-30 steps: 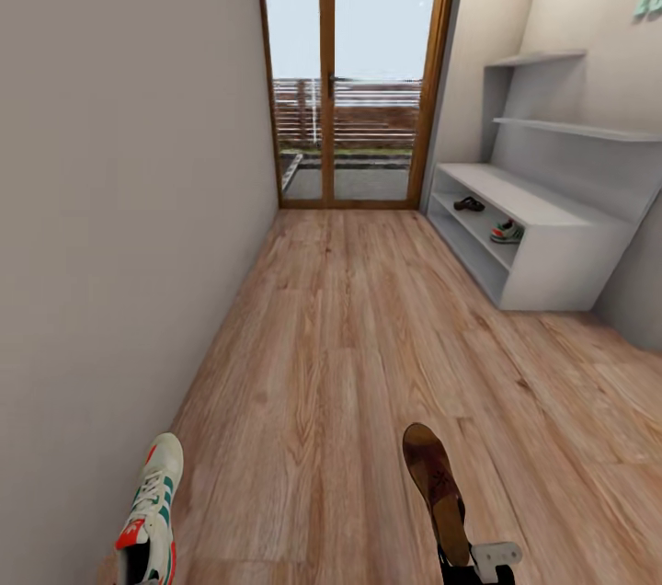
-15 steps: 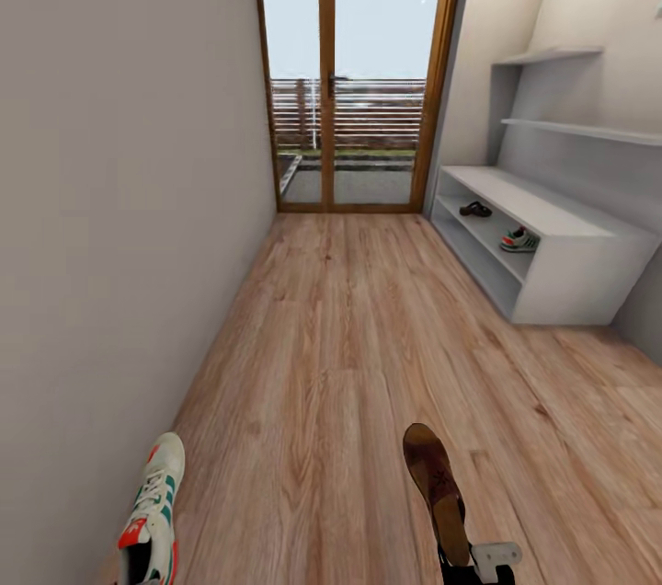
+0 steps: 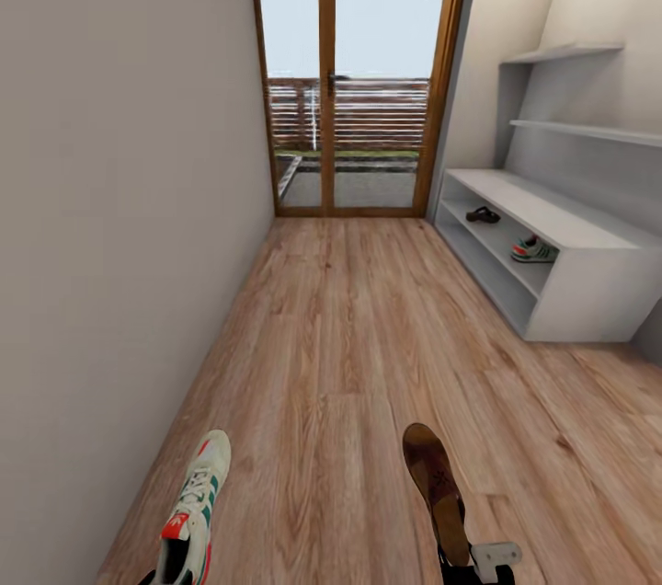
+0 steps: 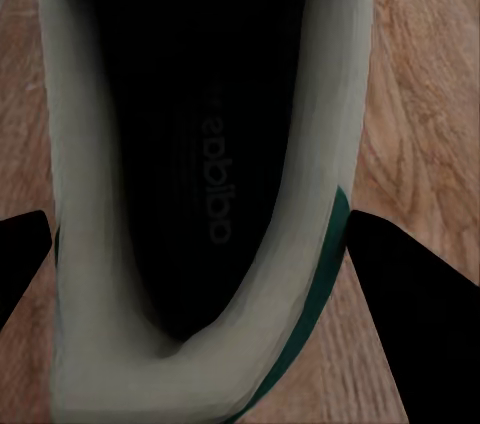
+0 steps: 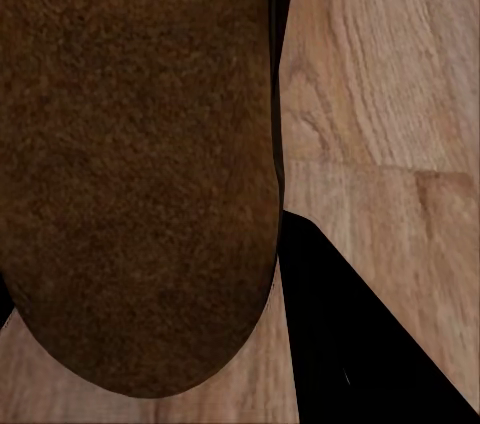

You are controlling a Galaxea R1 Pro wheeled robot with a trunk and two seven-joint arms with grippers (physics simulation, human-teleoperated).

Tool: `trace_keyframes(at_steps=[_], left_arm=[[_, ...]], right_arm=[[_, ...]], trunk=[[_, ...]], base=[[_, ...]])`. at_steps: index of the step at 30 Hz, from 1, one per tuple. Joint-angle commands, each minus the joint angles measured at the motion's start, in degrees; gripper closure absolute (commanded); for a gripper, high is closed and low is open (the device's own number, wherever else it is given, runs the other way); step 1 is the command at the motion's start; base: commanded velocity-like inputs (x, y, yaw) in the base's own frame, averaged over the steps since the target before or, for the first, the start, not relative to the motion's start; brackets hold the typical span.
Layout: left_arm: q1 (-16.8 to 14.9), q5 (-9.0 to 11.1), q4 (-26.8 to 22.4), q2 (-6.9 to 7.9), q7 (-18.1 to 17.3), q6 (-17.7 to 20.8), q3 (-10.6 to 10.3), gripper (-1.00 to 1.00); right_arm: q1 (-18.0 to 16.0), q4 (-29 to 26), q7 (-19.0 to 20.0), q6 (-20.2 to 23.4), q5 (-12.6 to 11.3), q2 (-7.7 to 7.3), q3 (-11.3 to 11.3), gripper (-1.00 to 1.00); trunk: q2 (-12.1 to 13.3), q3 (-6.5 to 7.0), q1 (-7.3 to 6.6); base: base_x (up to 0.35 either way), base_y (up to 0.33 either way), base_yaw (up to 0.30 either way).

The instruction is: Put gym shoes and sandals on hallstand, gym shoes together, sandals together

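Off-white green-striped gym shoe (image 3: 190, 516) sits clamped in the left gripper (image 4: 200, 344), brown leather sandal (image 3: 436, 484) in the right gripper (image 3: 471, 567), toes pointing ahead. The pale grey hallstand (image 3: 588, 277) stands ahead and rightward, nearer the right arm, already shelving one sneaker (image 3: 535, 249) and one dark sandal (image 3: 482, 215).

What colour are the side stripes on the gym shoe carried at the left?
Green, on an off-white upper; the gym shoe shows them best in the head view.

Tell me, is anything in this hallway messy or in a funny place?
Nothing is broken or spilled. The odd bit: the pairs are split. One gym shoe and one sandal sit apart on the hallstand shelf, while the left pincer holds the other gym shoe and the right pincer the other sandal.
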Motion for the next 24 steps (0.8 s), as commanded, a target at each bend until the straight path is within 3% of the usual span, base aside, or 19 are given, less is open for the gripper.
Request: trace_keyframes(at_steps=[1, 24], left_arm=[[0.0, -0.4, 0.0, -0.05, -0.4, -0.2, 0.5, 1.00], [0.0, -0.2, 0.0, -0.05, 0.1, -0.1, 0.6, 1.00]], right_arm=[[0.0, 0.0, -0.1, -0.1, 0.0, -0.02, 0.1, 1.00], [0.0, 0.0, -0.2, -0.1, 0.0, 0.03, 0.0, 1.00]], trunk=[[0.0, -0.05, 0.02], [0.0, -0.05, 0.02]], base=[[0.339, 0.000, 0.000], [0.339, 0.000, 0.000]])
